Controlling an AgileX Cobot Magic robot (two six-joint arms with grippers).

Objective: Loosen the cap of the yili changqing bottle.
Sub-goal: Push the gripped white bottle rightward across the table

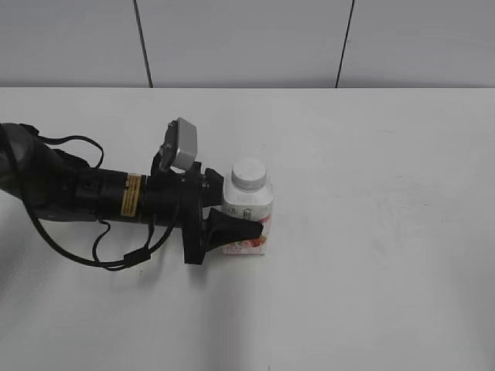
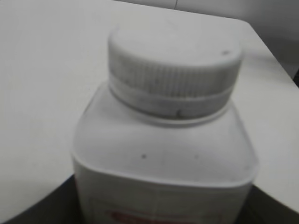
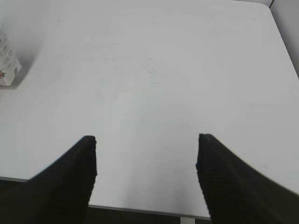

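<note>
On the white worktop (image 1: 371,232), slightly left of centre in the exterior view, the yili changqing bottle (image 1: 249,220) is seen standing upright, its long axis vertical, with the cap (image 1: 249,173) at the top and seated on the neck. The left pincer (image 1: 232,220) is brought in from the left along the worktop, and the body of the bottle is held between its two fingers, one in front near the label and one behind; the grip sits low, well under the cap. From the left wrist view the cap (image 2: 175,70) is seen close up, ribbed round its side, above the rounded shoulders of the bottle (image 2: 163,158), and nothing is laid on it.

The right pincer (image 3: 147,163) is not seen in the exterior view. In its own wrist view its fingers (image 3: 70,182) are spread wide with only bare worktop (image 3: 154,84) between them, and a corner of the bottle (image 3: 7,60) is caught at the far left edge, well apart. The bottle therefore lies ahead and to the left of that pincer.

Since the body is already steadied by the left arm, it is judged that the cap is to be taken by the right arm, which is the farther of the two. A reach across towards the left and a descent from above, along the upright axis of the bottle, would be called for, so that the cap can be closed on and turned.
</note>
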